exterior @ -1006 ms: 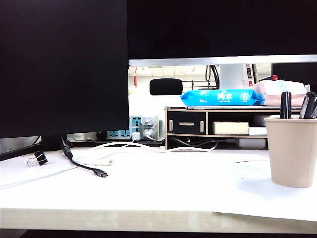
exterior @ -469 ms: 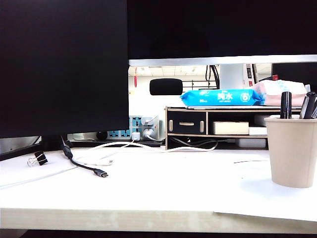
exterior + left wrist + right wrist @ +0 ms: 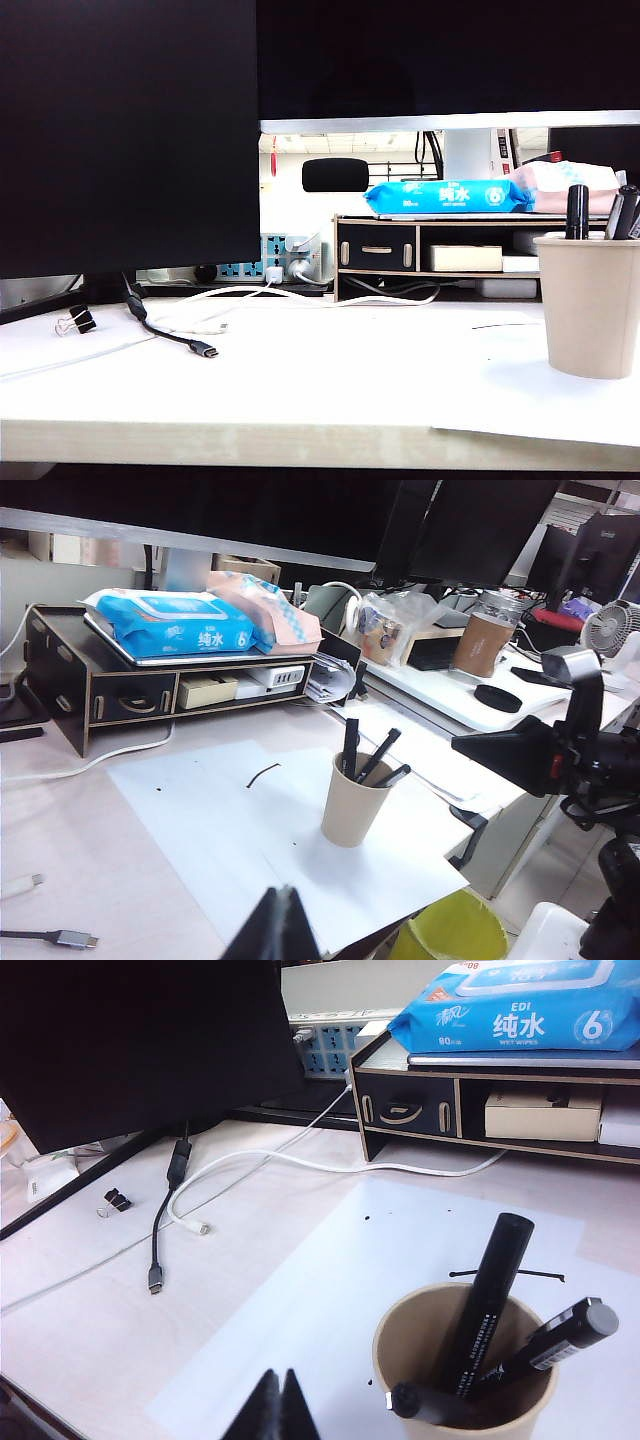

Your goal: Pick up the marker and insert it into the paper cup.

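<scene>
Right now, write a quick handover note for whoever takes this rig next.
Left pincer: shut, empty, raised above the sheet's near edge.
Right pincer: shut, empty, hovering beside the paper cup.
Paper cup upright on the white sheet, three markers standing inside.
Done: no marker lies loose on the desk; insertion looks complete.
Left: apparently nothing; confirm, then park the arms.
</scene>
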Motion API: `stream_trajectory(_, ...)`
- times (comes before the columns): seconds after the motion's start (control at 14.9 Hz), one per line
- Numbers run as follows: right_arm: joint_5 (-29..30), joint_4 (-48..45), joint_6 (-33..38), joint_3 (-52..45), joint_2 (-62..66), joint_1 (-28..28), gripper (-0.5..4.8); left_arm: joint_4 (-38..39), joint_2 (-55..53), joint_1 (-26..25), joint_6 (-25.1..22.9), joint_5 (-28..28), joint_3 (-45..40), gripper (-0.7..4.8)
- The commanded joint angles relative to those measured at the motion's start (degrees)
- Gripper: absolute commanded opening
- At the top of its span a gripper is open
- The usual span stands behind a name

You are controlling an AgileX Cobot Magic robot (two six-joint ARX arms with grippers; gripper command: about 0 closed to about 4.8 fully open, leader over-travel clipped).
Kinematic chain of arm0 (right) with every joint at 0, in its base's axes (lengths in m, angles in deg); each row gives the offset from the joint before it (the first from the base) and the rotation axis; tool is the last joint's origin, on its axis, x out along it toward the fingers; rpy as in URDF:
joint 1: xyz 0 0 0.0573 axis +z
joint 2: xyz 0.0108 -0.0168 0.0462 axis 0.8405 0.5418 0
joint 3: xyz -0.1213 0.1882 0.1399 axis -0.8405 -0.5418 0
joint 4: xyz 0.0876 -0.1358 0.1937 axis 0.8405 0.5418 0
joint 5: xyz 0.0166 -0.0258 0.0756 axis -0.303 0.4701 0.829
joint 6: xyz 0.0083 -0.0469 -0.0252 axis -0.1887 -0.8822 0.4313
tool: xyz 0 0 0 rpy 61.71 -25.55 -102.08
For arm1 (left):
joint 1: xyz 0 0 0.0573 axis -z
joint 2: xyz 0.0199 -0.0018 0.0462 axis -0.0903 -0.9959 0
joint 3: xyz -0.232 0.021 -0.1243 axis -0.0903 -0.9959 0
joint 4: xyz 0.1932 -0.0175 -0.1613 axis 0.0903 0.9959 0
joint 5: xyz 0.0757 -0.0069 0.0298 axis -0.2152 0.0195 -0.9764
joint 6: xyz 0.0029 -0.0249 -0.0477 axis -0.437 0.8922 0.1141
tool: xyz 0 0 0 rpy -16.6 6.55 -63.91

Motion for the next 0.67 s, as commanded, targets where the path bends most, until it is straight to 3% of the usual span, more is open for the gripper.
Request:
stream_trajectory(0.07, 0.0, -0.9, 0.0, 0.3, -0.1, 0.0, -0.01, -0.2, 0.0, -0.4, -2.2, -0.1, 0.1, -0.05)
stream_trajectory(0.13, 0.0, -0.9, 0.0, 0.3, -0.1, 0.0, -0.01, 0.9, 0.0, -3.9, -6.9, -0.1, -0.4, -0.05)
stream_trajectory(0.27, 0.0, -0.9, 0.0, 0.3, -0.1, 0.0, -0.01, -1.5, 0.0, -13.4, -6.5, 0.5, -2.9, -0.05)
stream_trajectory(0.4, 0.0, -0.9, 0.0, 0.3, -0.1, 0.0, -0.01, -6.2, 0.0, -23.4, -6.8, 6.9, -6.0, -0.05)
stream_trajectory(0.54, 0.0, -0.9, 0.0, 0.3, -0.1, 0.0, -0.01, -12.0, 0.0, -39.5, -8.9, 17.8, -10.2, -0.05)
stream_trajectory(0.67, 0.0, -0.9, 0.0, 0.3, -0.2, 0.0, -0.01, -12.9, 0.0, -46.2, -11.8, 17.9, -11.8, -0.05)
